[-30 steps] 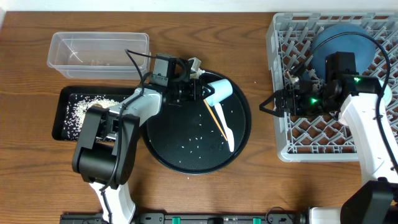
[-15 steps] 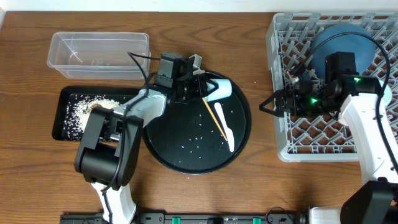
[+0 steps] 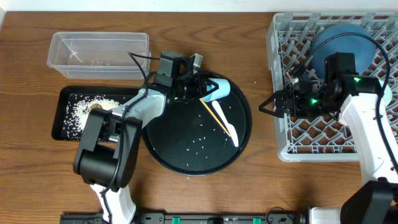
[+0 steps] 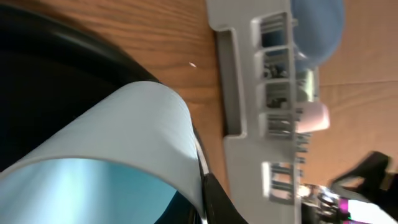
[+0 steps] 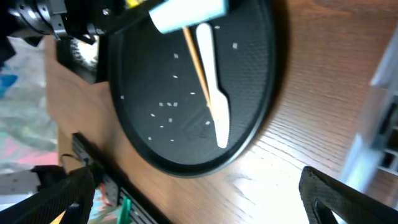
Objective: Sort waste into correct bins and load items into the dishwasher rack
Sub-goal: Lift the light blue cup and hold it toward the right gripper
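Note:
A light blue cup (image 3: 219, 89) lies on its side at the top of the round black tray (image 3: 163, 146). My left gripper (image 3: 200, 88) is shut on the cup's rim; in the left wrist view one dark finger (image 4: 219, 200) presses the cup (image 4: 118, 134) wall. A white knife (image 3: 229, 127) and a thin wooden stick (image 3: 213, 114) lie on the tray among scattered rice grains (image 3: 198, 138). My right gripper (image 3: 268, 104) hangs open and empty at the left edge of the grey dishwasher rack (image 3: 285, 148), which holds the dark blue bowl (image 3: 339, 43).
A clear plastic tub (image 3: 99, 53) stands at the back left. In front of it is the shallow black tray (image 3: 65, 93) with a heap of rice (image 3: 79, 114). Bare wooden table lies between the round tray and the rack.
My left gripper has closed on the cup's rim and shifted the cup slightly. The knife and stick slid a little to the right. The right arm has not moved.

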{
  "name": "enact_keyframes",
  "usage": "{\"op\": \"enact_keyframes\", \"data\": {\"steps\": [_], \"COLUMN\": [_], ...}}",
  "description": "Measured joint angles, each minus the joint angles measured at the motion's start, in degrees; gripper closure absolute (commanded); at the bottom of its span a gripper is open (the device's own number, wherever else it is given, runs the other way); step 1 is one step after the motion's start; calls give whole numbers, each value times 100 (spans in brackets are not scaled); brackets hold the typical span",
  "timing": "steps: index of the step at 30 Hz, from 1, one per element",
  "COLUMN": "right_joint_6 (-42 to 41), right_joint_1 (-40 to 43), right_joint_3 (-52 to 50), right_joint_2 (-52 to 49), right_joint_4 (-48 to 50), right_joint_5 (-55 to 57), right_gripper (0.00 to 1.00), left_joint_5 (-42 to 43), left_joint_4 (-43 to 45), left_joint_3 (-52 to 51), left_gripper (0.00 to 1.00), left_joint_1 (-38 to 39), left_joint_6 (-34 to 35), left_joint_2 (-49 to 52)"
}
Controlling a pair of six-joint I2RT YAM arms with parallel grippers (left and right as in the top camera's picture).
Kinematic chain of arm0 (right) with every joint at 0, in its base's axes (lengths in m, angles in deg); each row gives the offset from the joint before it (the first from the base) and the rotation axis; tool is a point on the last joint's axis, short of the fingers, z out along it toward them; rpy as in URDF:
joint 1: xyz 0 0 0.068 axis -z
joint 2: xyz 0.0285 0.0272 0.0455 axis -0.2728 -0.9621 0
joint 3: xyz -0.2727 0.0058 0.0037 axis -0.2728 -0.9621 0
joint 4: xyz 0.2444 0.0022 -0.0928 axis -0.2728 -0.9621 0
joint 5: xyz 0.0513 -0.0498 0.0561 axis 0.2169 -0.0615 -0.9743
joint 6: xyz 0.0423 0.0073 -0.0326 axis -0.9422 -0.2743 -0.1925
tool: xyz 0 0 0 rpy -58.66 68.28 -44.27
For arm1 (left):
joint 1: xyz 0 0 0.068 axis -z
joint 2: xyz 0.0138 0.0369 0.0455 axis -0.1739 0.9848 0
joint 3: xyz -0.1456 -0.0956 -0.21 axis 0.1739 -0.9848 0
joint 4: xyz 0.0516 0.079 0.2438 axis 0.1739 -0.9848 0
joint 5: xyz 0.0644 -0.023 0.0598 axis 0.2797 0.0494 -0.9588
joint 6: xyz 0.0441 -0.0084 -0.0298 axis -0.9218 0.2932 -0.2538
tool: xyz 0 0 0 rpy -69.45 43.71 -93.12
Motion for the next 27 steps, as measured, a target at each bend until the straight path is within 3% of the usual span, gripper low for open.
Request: {"op": "enact_keyframes", "data": {"steps": [7,16,21,27], "right_joint_6": [-94,-1036,-1580,-2192], "right_joint_1": [0,4,31,197], "right_joint_3": [0,-4,-4,-4], "right_joint_2": [0,0,0,0], "right_joint_4": [111,708,1078,1093], "right_joint_5": [-1036,-2557,-3781,-4260], "right_gripper": [1,1,1,1], "left_joint_5": [745,1388,1462,1484], "left_joint_4": [-9,-302,-929,-1054], "left_joint_3": [-4,-4,2,0], "left_gripper": [94,94,94,94], "left_joint_1": [0,-61,-374,-479], "left_joint_6": [442,1257,1982,3121], "left_joint_2": [-1202,-3206,-3536,-3451]}}
